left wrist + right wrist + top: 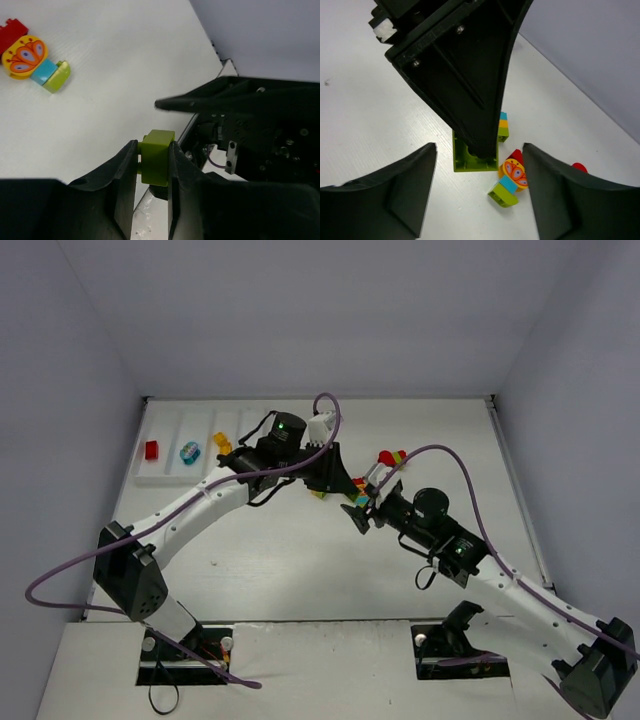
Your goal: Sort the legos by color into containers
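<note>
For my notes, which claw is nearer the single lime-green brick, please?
Left. The left claw grips the lime-green brick; the right claw stands open around it, not touching.

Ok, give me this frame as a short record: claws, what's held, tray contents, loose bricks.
left claw: shut on the lime green brick
right claw: open, jaws either side of that brick, apart from it
tray: red brick, cyan brick, yellow brick, each in its own compartment
loose on table: mixed clump of red, yellow, cyan and lime pieces
</note>
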